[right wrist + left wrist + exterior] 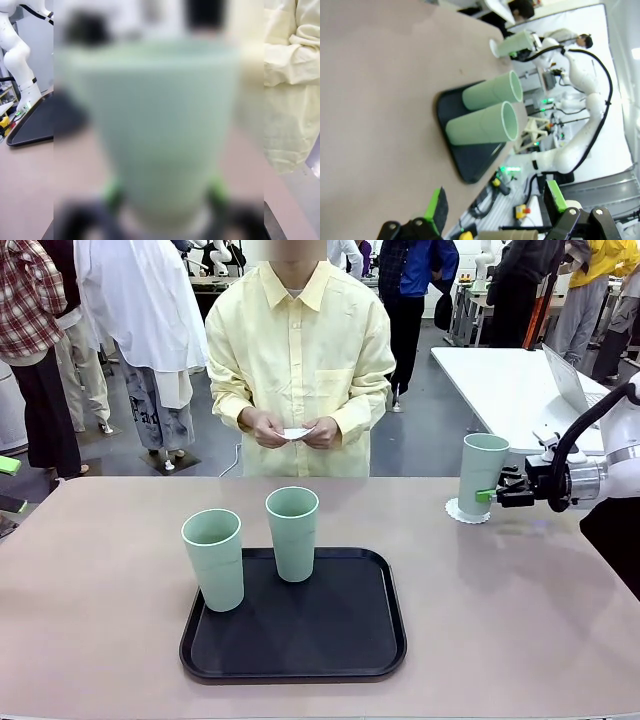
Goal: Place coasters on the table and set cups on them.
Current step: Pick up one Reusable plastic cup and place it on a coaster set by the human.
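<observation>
My right hand [489, 496] is clamping on one cup [483, 472], with its two fingers pressing the lower part of the cup's wall from both sides. In the right wrist view this cup is very close and blurred between the green pads [114, 192]. The cup is upright at the far right of the surface [520, 600], and its base is held just above a white coaster [460, 510] with a lacy edge. The coaster is showing a little on the left side of the base.

My left hand [495, 205] is hanging with its fingers apart, and nothing is lying between them.

Near the middle of the surface a black tray [300, 645] is lying. The two other cups are standing on it, both upright and open at the top: the left cup [213, 560] at the tray's left edge, the middle cup [292, 533] at its far edge, close together but not touching.

At the far side a person in a pale yellow shirt is standing and is holding a small white flat thing [297, 432] with both hands, above the surface.
</observation>
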`<move>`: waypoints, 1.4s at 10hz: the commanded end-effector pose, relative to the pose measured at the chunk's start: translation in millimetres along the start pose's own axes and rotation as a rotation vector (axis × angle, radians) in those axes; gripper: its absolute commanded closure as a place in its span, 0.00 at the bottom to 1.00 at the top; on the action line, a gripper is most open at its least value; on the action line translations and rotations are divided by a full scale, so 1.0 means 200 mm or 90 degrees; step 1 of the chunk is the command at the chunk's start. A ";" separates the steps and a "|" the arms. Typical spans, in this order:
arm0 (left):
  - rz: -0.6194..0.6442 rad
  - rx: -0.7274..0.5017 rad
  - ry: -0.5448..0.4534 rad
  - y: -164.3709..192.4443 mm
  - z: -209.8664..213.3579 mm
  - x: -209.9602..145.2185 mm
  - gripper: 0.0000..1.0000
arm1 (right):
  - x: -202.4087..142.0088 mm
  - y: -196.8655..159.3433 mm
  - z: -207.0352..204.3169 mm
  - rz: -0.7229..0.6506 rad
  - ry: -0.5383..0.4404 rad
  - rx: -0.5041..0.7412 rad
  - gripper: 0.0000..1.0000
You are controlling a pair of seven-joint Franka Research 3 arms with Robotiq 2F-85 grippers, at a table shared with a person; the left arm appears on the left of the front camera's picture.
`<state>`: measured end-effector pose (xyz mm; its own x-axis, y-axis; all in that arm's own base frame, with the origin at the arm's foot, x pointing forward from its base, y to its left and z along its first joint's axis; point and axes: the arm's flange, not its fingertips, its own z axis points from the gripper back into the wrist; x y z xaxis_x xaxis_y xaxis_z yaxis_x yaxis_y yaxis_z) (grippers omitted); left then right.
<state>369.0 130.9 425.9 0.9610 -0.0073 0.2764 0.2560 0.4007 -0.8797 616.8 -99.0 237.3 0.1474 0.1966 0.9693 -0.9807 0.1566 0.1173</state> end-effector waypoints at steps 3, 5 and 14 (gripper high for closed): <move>-0.011 -0.012 -0.007 0.00 0.01 0.00 0.00 | -0.02 -0.05 -0.03 -0.005 0.009 0.027 0.19; -0.011 -0.012 -0.007 0.00 0.01 0.00 0.00 | -0.02 -0.05 -0.03 -0.002 0.010 0.031 0.19; -0.011 -0.012 -0.007 0.00 0.01 0.00 0.00 | -0.01 -0.04 -0.02 -0.011 0.069 -0.001 0.00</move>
<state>369.0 130.9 425.9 0.9610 -0.0073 0.2764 0.2560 0.4007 -0.8797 621.9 -96.4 228.3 0.1550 0.2246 0.9621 -0.9807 0.1527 0.1223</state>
